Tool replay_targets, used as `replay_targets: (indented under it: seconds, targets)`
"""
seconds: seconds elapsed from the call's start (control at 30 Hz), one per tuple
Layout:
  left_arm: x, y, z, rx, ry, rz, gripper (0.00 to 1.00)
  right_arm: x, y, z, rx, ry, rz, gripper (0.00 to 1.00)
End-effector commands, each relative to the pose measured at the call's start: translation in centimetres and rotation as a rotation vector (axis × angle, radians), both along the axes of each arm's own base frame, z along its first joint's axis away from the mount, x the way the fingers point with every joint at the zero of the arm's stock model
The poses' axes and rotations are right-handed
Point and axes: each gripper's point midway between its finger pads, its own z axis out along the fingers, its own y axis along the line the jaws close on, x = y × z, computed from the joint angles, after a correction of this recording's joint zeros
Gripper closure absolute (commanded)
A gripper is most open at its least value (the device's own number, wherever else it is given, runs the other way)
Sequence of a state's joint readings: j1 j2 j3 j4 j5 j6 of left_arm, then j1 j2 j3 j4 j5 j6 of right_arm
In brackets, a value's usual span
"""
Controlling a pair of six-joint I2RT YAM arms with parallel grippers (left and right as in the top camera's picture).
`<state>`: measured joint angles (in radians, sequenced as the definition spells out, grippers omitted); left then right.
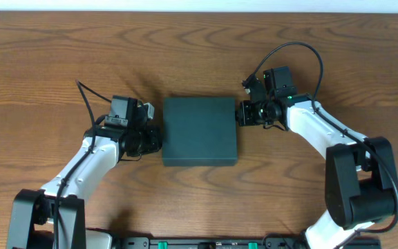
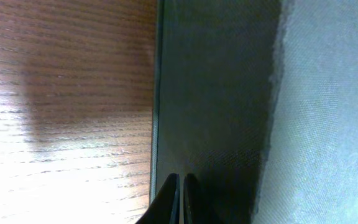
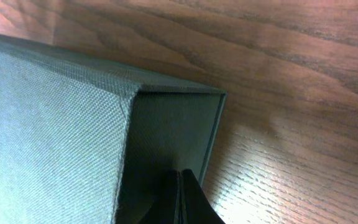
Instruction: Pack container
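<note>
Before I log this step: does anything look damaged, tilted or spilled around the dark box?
Nothing stands out. The dark teal rectangular cardboard box lies flat on the brown wooden table, lid closed, no dent or spill visible. The left tool and the right tool, both shut, are at its opposite sides.

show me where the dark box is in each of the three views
overhead: the container lies flat at the centre of the wooden table.
left wrist: it fills the middle and right, side wall central.
right wrist: it fills the left and centre.
shared landmark: the table's wood grain beside it.
</note>
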<state>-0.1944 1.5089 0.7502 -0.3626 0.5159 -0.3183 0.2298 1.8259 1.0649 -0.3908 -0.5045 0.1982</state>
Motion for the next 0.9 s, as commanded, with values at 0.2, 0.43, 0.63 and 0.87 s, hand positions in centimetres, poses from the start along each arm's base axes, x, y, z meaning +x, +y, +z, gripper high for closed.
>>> replay_targets:
  seconds: [0.2, 0.43, 0.63, 0.87]
  targets:
    - [0.2, 1.1, 0.2, 0.041, 0.004, 0.037, 0.94, -0.3, -1.1, 1.2, -0.035, 0.02, -0.038, 0.99]
    - [0.4, 4.1, 5.6, 0.09, -0.116, 0.1, 0.94, -1.8, -4.7, 10.0, -0.068, -0.138, -0.103, 0.98]
    - [-2.4, 4.4, 12.1, 0.077, -0.315, 0.074, 0.94, -7.2, -4.9, 15.6, -0.069, -0.277, -0.034, 0.98]
    - [-8.3, 5.1, 18.1, 0.075, -0.579, 0.036, 0.94, -15.6, -5.9, 15.1, 0.025, -0.452, -0.096, 0.98]
